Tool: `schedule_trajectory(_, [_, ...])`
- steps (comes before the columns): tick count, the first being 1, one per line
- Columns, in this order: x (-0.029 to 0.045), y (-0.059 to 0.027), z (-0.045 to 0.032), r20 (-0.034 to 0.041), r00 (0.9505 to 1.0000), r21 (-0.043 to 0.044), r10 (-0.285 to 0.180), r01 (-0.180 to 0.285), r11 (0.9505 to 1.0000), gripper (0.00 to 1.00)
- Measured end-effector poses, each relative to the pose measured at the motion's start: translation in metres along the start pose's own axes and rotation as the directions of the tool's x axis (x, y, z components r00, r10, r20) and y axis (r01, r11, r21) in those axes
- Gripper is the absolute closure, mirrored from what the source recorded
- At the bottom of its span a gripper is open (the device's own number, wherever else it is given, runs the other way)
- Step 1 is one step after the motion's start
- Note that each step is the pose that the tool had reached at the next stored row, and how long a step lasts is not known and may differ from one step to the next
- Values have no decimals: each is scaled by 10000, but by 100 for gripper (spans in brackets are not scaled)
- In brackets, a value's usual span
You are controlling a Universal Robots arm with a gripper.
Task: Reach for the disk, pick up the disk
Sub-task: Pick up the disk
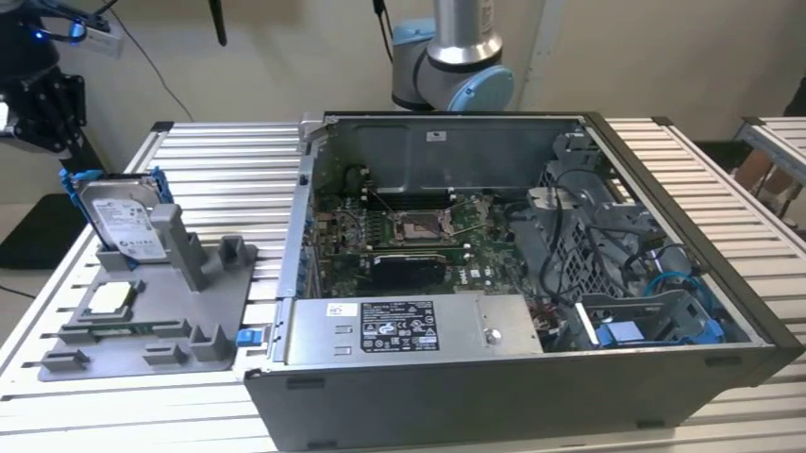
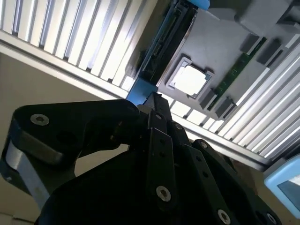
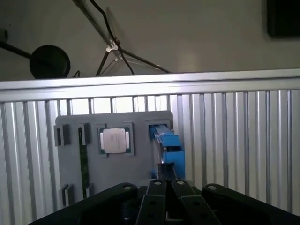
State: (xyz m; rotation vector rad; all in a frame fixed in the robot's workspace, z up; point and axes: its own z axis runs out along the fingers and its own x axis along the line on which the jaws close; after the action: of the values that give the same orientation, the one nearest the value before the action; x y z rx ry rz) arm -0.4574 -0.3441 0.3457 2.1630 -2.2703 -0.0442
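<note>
Exterior view first: the disk (image 1: 123, 217) stands on edge in a slot of the grey fixture (image 1: 189, 316) on the table (image 1: 233, 160), at the exterior view's left. In the first wrist view the end effector (image 3: 168, 182) hangs above it, looking drawn closed and empty (no contact). Our worry: descending closed, it would strike the blue bracket (image 3: 169, 145) and rock the disk loose, perhaps onto the chip (image 3: 114, 140) just beside.

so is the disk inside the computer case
No, in the exterior view the disk stands on edge in the grey holder on the table, to the exterior view's left of the open computer case.
</note>
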Motion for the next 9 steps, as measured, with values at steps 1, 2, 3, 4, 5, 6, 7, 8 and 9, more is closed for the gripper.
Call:
schedule_trajectory(1, [0,-1,2,-3,9999,-2,-133,133,9999,100])
schedule_trajectory(2, [0,-1,4,-6,9997,-4,-264,264,9997,100])
schedule_trajectory(3, [0,-2,5,-10,9992,-6,-394,394,9992,100])
schedule_trajectory(4, [0,-2,7,-13,9987,-8,-519,519,9987,100])
schedule_trajectory(5, [0,-3,9,-15,9980,-9,-637,637,9980,100])
schedule_trajectory(6, [-1,-5,10,-17,9973,-10,-728,728,9973,100])
schedule_trajectory(7, [-1,-6,9,-18,9970,-12,-772,772,9970,100])
schedule_trajectory(8, [-1,-6,9,-19,9970,-13,-777,777,9970,100])
schedule_trajectory(9, [-1,-6,9,-19,9969,-13,-782,782,9969,100])
